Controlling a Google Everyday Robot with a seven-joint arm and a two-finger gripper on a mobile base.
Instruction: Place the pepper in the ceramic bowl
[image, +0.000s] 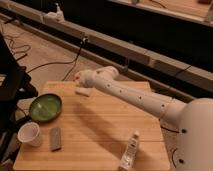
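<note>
My gripper (80, 78) hangs above the back left part of the wooden table (105, 125), at the end of the white arm that reaches in from the right. A small orange-red pepper (76, 77) shows at its tip, lifted off the table and held in the gripper. The green ceramic bowl (31, 106) stands on the table's left side, to the left of the gripper and nearer the front. It holds nothing.
A white paper cup (29, 134) stands in front of the bowl, with a grey block (55, 138) to its right. A white bottle (129, 152) lies at the front edge. A small pale object (83, 92) lies under the gripper. A dark stand is left of the table.
</note>
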